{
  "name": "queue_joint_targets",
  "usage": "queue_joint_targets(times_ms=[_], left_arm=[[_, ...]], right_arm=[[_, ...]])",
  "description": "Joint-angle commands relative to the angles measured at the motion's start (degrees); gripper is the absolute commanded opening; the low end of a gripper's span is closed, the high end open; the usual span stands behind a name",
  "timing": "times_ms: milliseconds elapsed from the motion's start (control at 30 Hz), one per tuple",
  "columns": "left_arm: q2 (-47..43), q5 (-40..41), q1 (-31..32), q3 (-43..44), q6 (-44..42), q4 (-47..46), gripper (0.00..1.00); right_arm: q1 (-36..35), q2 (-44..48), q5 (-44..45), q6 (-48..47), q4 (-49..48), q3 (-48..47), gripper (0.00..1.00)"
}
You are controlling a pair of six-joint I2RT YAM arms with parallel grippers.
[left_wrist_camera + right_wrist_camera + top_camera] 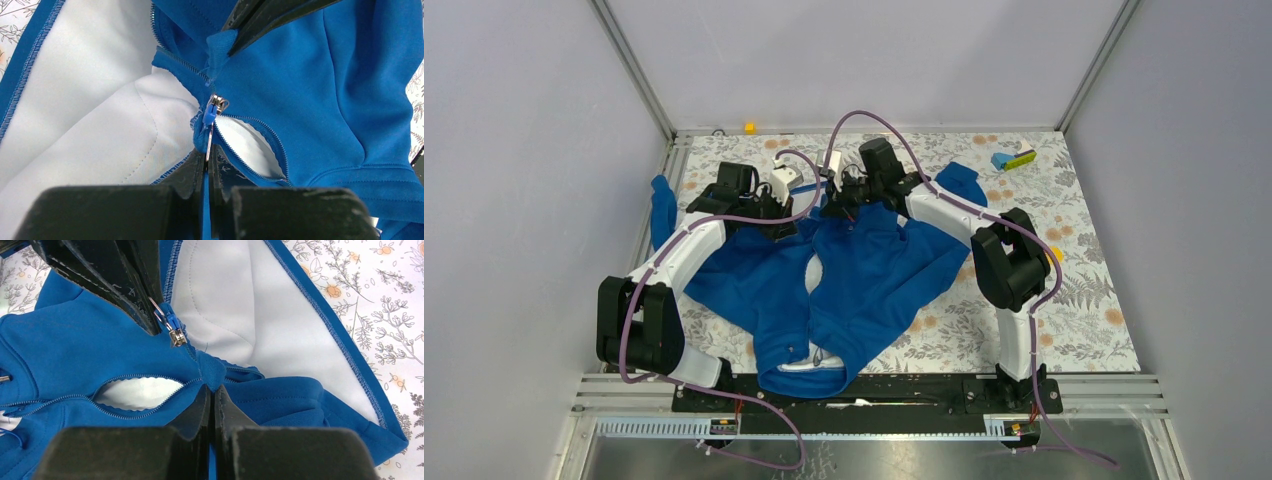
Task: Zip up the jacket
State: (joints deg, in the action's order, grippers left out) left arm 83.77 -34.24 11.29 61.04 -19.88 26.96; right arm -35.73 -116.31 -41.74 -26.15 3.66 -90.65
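While the left tool [207, 159] is clamped together on the thin metal zipper pull [209, 142], the silver-and-blue slider [215, 106] stands just past its tips, at the end of a line of zipper teeth. Facing it from the other side, the right tool [212, 392] is pinched tight on a small fold of blue fabric beside the zipper, close to the slider. On the near side of the two, a short stretch of the zipper gapes in an oval and shows white lining.

Both tools meet over the far part of the jacket [874, 270], which lies spread across the middle of the desk [1084, 300]. Its white-lined collar [816, 363] is at the near edge by the arm bases, one sleeve runs out toward the far left and the other toward the far right. One front panel is turned back near the tools, baring a wide area of pale lining edged with blue stitching.

A printed covering lies over the desk, white with grey ferns and small orange flowers. Near its far right corner sits a small cluster of blue and yellow blocks [1014, 158], well apart from the jacket, and a tiny yellow piece [749, 127] rests at the far edge. Purple cables [874, 118] loop above the arms. Plain grey walls [524, 150] close in three sides, joined by bare metal posts [632, 65], and a slotted metal rail [1114, 395] runs along the near edge.
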Motion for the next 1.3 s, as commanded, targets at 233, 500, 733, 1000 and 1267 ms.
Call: queue_joint_targets(times_ms=[233, 500, 733, 1000, 1267], left_arm=[[0.65, -1.44, -0.12, 2.25, -0.08, -0.94, 0.0], [0.76, -1.68, -0.13, 2.29, -0.07, -0.94, 0.0], [0.53, -1.47, -0.05, 2.2, -0.05, -0.94, 0.0], [0.39, -1.35, -0.13, 2.22, -0.07, -0.94, 0.0], [0.34, -1.95, -0.13, 2.29, -0.18, -0.94, 0.0]], right_arm=[[0.06, 4.9, -3.57, 0.85, -4.28, 1.81, 0.0], [0.11, 5.21, -4.01, 1.54, -6.16, 2.36, 0.0], [0.01, 4.48, -3.6, 0.2, -4.12, 1.55, 0.0], [0.04, 4.14, -3.53, -0.99, -1.23, 1.1, 0.0], [-0.52, 3.44, -3.18, -0.23, -1.55, 0.12, 0.0]])
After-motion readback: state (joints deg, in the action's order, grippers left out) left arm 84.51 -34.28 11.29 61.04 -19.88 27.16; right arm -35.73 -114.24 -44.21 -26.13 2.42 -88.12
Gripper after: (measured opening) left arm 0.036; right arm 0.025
